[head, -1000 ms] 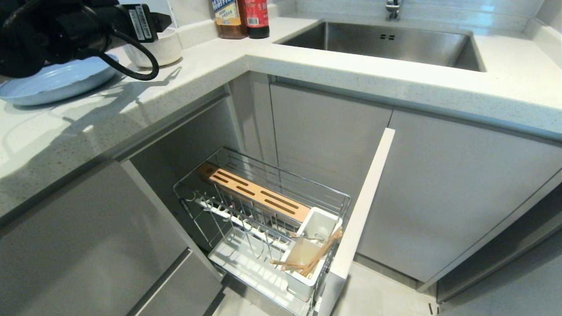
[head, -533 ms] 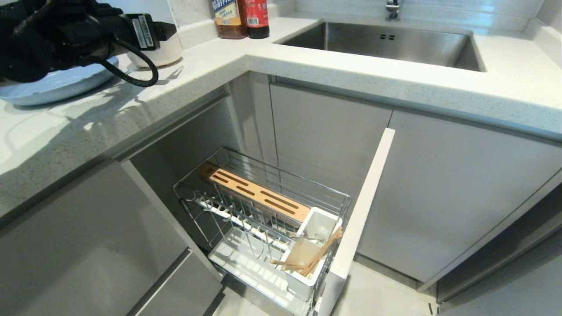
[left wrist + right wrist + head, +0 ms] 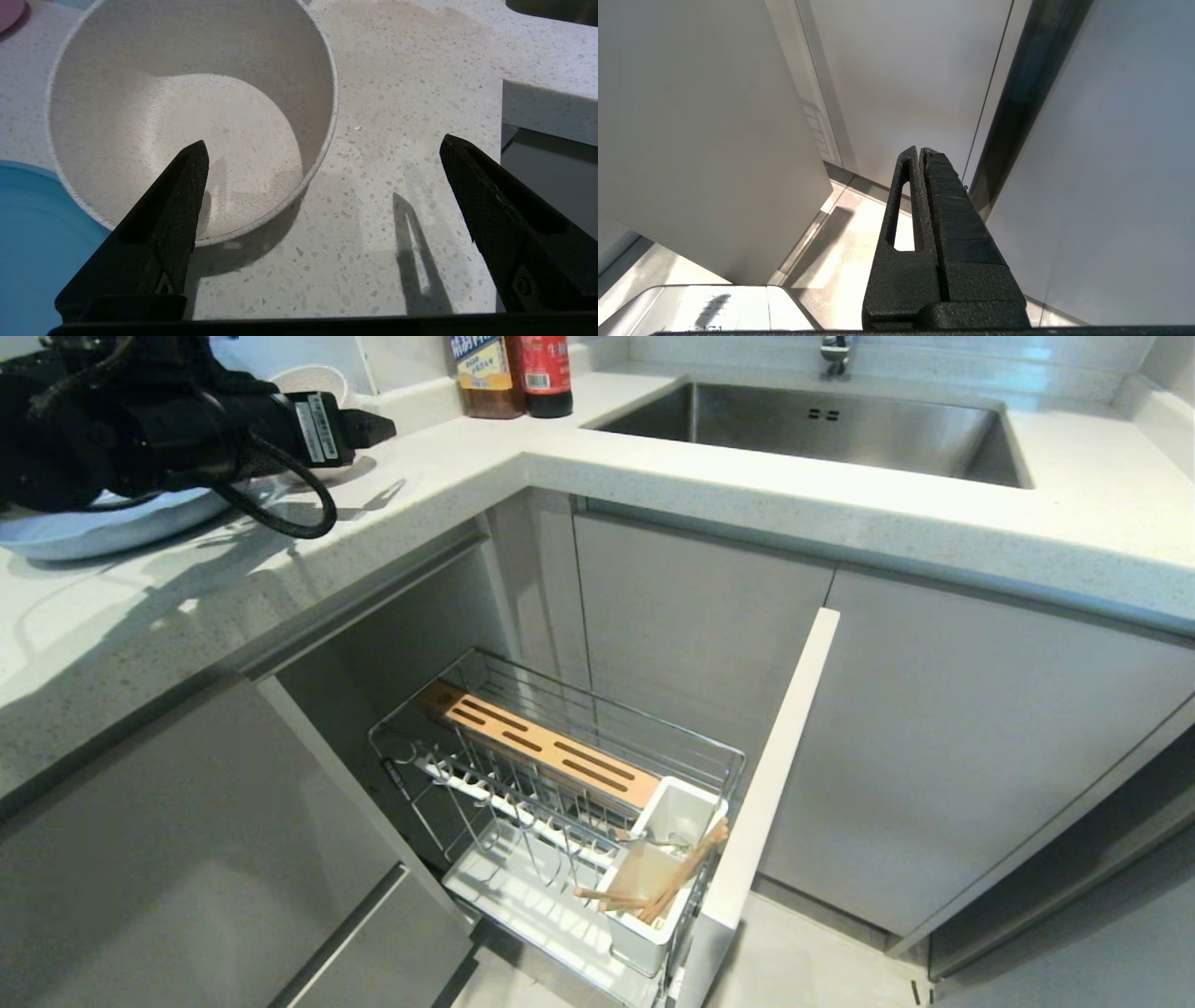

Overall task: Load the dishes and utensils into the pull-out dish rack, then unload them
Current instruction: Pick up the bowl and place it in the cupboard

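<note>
The speckled off-white bowl (image 3: 187, 107) stands on the white countertop (image 3: 397, 154) beside the light-blue plate (image 3: 28, 242). My left gripper (image 3: 323, 141) is open above the bowl's near rim, one finger (image 3: 182, 196) over its inside, the other over bare counter. In the head view the gripper (image 3: 369, 427) hides most of the bowl (image 3: 308, 375); the plate (image 3: 84, 527) lies under the arm. The pull-out dish rack (image 3: 597, 711) is drawn out below, chopsticks (image 3: 686, 873) and a metal utensil (image 3: 653, 843) in its white holder (image 3: 644, 933). My right gripper (image 3: 920, 150) is shut and parked by the cabinet doors.
The rack's pale front panel (image 3: 775, 775) juts into the floor space. A steel sink (image 3: 822, 425) and two bottles (image 3: 509, 369) sit at the back of the counter. A pink dish edge (image 3: 9, 9) shows beyond the bowl.
My left arm has come down a little over the bowl, which it now mostly hides. The rack and its contents have not moved.
</note>
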